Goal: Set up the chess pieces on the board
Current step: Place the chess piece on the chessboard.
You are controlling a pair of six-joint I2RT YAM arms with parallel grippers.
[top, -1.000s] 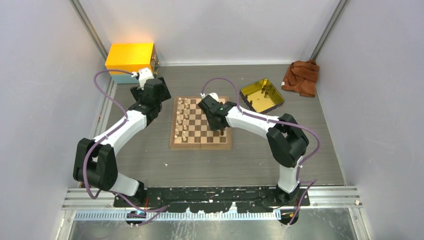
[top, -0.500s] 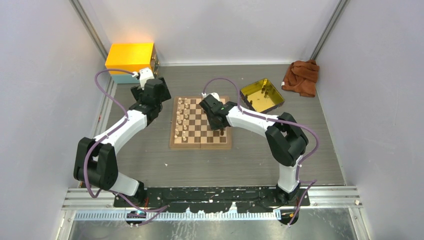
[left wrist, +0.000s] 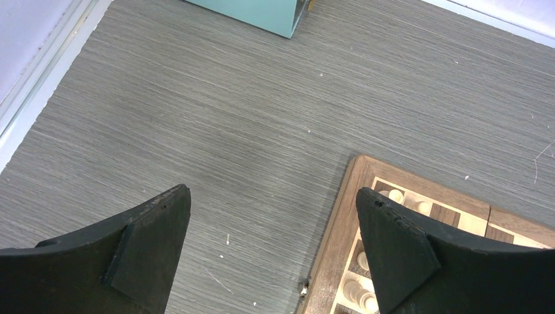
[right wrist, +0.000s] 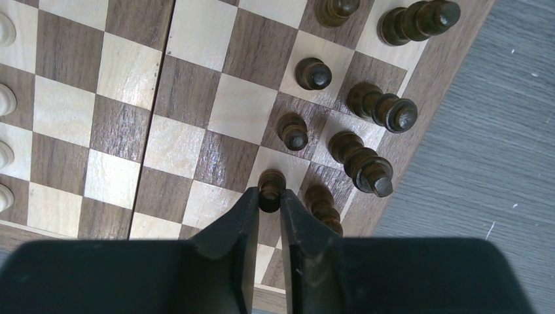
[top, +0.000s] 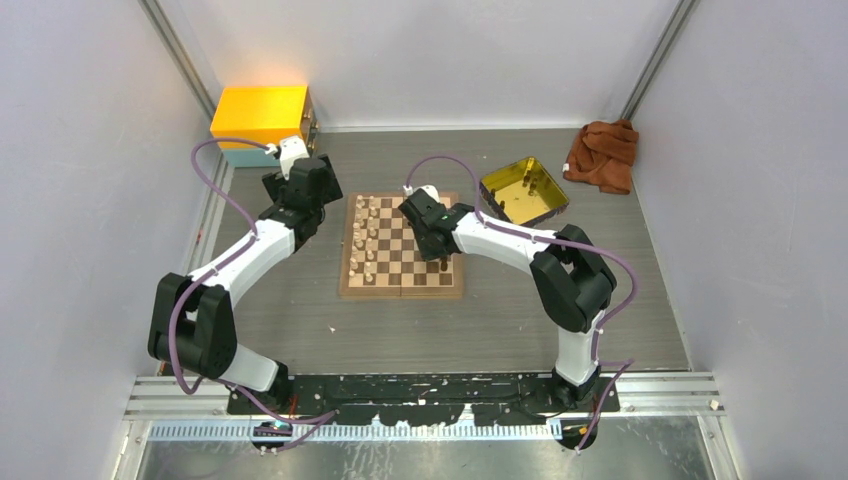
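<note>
The board [top: 405, 289] lies mid-table. Cream chess pieces [top: 367, 236] stand along its left side, and dark ones stand along its right side by my right gripper [top: 441, 262]. In the right wrist view my right gripper [right wrist: 269, 196] is shut on a dark pawn [right wrist: 271, 185] standing on a light square near the board's right edge [right wrist: 432, 85]. Other dark pieces [right wrist: 365, 163] stand just beside it. My left gripper [top: 308, 215] is open and empty over the bare table, left of the board's far left corner [left wrist: 340, 235]. A few cream pieces [left wrist: 393, 195] show beside its right finger [left wrist: 399, 248].
A yellow tray [top: 524, 190] sits right of the board at the back. A rust-brown cloth [top: 603, 155] lies in the far right corner. A yellow box on a teal base [top: 260, 115] stands far left, and its teal side shows in the left wrist view [left wrist: 262, 10].
My right gripper has shifted slightly to the right over the board's right side. The left arm has barely moved.
</note>
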